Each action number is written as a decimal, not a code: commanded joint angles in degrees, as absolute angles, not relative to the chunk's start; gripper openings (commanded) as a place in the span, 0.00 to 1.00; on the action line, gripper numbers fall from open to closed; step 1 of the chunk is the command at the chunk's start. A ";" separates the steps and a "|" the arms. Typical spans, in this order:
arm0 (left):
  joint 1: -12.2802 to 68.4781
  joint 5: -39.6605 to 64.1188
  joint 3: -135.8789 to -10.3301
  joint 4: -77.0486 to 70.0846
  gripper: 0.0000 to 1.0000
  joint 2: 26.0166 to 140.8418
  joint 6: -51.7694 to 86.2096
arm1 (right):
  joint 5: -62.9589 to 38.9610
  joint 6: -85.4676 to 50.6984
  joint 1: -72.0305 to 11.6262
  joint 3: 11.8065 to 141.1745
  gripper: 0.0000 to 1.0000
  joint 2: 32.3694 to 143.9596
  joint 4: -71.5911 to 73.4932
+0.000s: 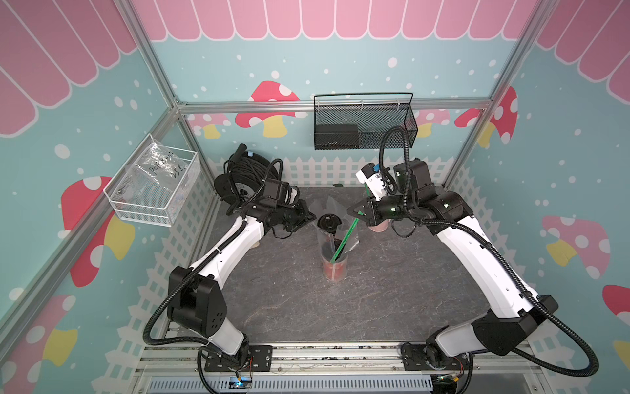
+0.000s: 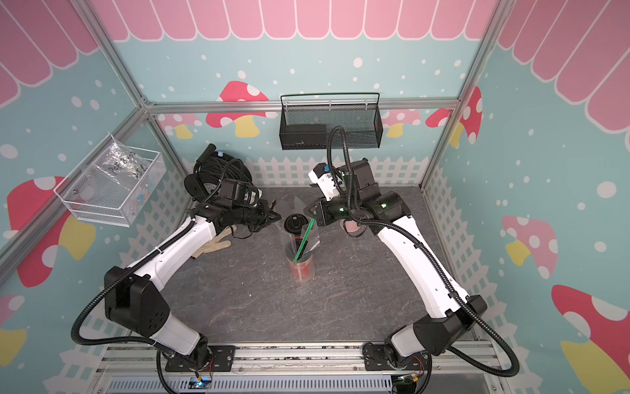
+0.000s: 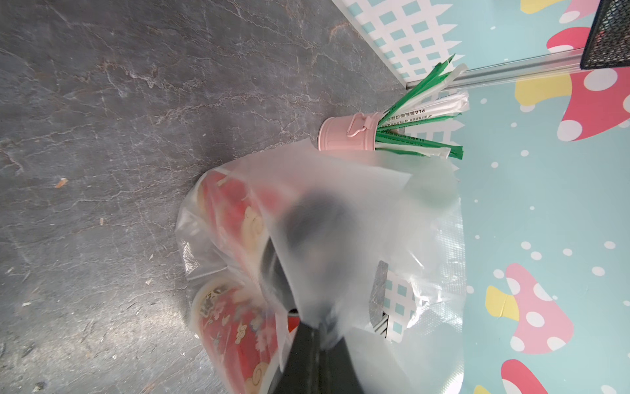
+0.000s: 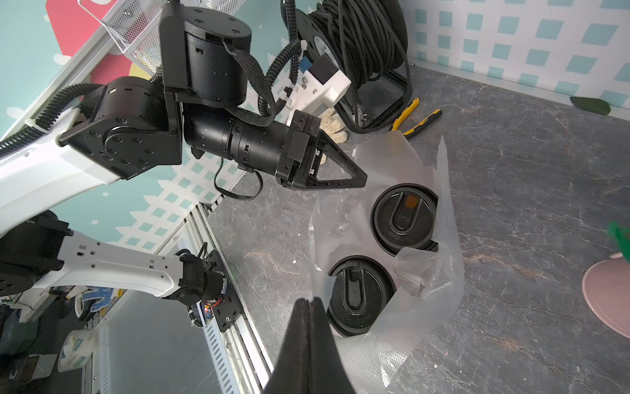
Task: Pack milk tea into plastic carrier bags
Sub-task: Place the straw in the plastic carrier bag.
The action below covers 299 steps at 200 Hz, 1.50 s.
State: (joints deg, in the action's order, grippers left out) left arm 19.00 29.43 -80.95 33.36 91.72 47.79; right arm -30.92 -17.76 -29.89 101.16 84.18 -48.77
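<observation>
Near PLA-printed straws, left pincer clamps the bag; right pincer is clenched.

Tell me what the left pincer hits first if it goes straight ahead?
The left pincer pinches the plastic bag; straight on, it would probably meet the far cup's black lid, though height is unclear.

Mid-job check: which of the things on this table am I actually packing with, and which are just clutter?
Job:
- rear milk tea cup
- front milk tea cup
- clear carrier bag around both, pinched by the left gripper
- green straw standing in the bag

Lying about:
- pink straw pot
- cable reel
- pliers
- work glove
- black mesh basket
- white wire basket
</observation>
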 commanded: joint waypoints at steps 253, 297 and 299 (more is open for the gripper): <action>21.20 29.37 -84.98 33.07 0.01 94.13 48.73 | -37.17 -9.65 -30.23 85.83 0.19 79.25 -26.82; 21.18 29.18 -84.99 33.14 0.00 94.29 48.78 | -44.79 -17.68 -30.16 76.12 0.15 75.06 -8.13; 21.23 29.18 -84.99 33.18 0.00 94.30 48.83 | -44.99 -18.26 -30.15 75.57 0.14 74.82 -7.06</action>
State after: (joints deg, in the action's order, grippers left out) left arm 20.93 29.39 -83.31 33.19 93.56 48.23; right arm -38.50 -12.23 -30.00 80.14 78.61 -21.74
